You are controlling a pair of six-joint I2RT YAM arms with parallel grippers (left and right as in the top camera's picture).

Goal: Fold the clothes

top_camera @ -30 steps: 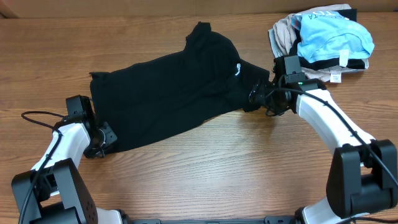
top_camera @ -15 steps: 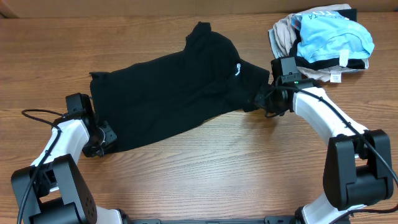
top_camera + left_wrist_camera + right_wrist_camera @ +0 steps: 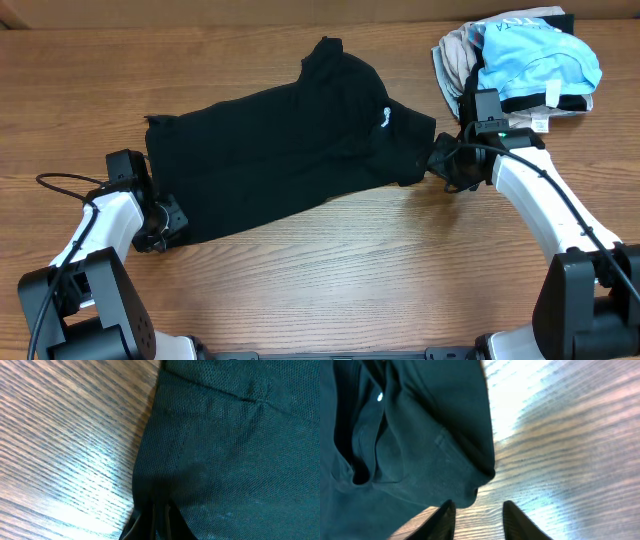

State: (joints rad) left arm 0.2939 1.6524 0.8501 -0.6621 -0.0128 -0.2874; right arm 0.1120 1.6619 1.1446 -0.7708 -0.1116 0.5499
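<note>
You're holding your left gripper (image 3: 156, 522) clamped tight, while your right gripper (image 3: 476, 512) is hovering with its 2 fingers parted.

The right gripper (image 3: 441, 158) now sits farther right, clear of the black garment (image 3: 280, 150), jaws parted over bare table (image 3: 560, 435); the garment's released right edge lies spread slightly further right
</note>
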